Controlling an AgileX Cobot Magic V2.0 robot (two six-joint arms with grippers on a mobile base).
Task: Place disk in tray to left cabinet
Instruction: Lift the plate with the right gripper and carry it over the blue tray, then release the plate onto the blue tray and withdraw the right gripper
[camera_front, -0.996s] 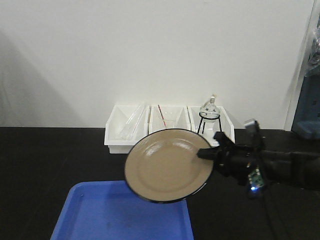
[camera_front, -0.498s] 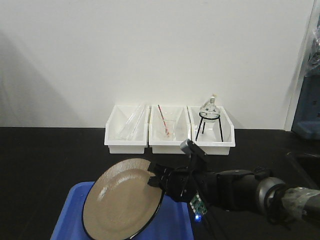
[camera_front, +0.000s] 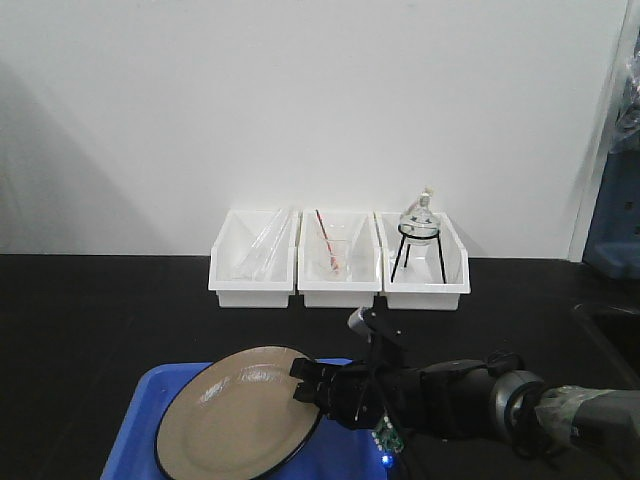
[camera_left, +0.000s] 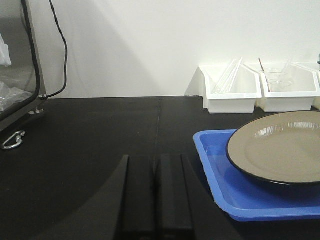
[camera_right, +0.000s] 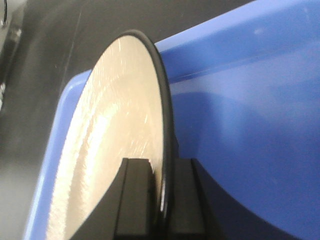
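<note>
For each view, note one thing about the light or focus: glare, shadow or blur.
Front view: pale glare streaks on the disk, and a soft shadow on the wall at left. Left wrist view: the left gripper is a dark, unsharp shape, and highlights gleam near the disk's far rim. Right wrist view: all soft, with sheen across the disk in the right gripper.

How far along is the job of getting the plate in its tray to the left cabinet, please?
Done: the round tan black-rimmed plate hangs low over the rectangular blue plastic tray. In hand: the right claw grips its rim; contact with the tray is unclear. Left: release, then move the tray to the cabinet; the left claw is shut and empty.
</note>
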